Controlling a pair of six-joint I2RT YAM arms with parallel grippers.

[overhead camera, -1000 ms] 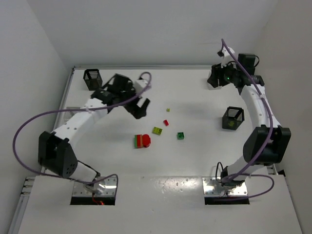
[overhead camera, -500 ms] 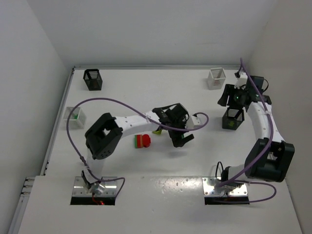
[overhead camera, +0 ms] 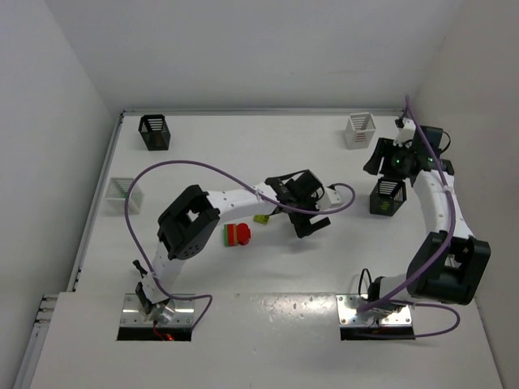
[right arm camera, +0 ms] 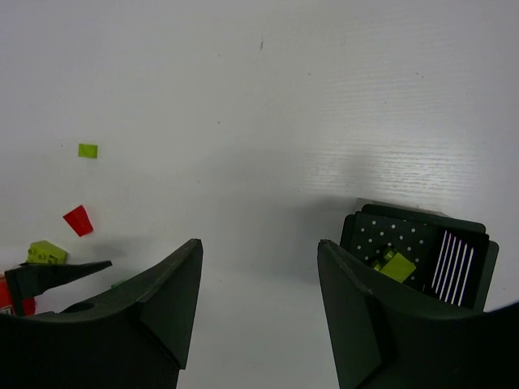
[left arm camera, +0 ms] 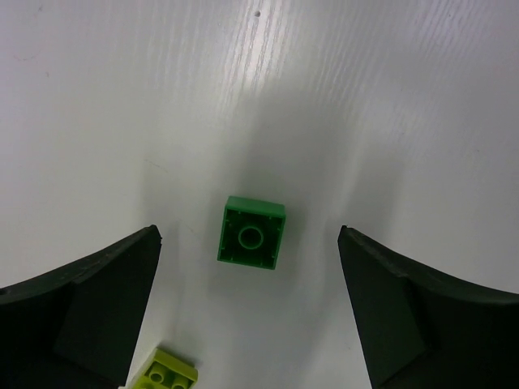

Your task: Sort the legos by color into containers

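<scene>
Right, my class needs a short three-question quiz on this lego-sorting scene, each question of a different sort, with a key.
1. True or false: the left gripper is shut on the green brick.
2. In the right wrist view, which colour are the pieces inside the black basket? A red, B yellow-green, C white.
3. Name the two colours of the stack in the top view.
Key: 1 false, its jaws stand open on either side of the brick; 2 B; 3 red and green.

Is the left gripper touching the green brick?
Apart. The left wrist view shows bare table on each side between the green brick and the open left gripper.
</scene>
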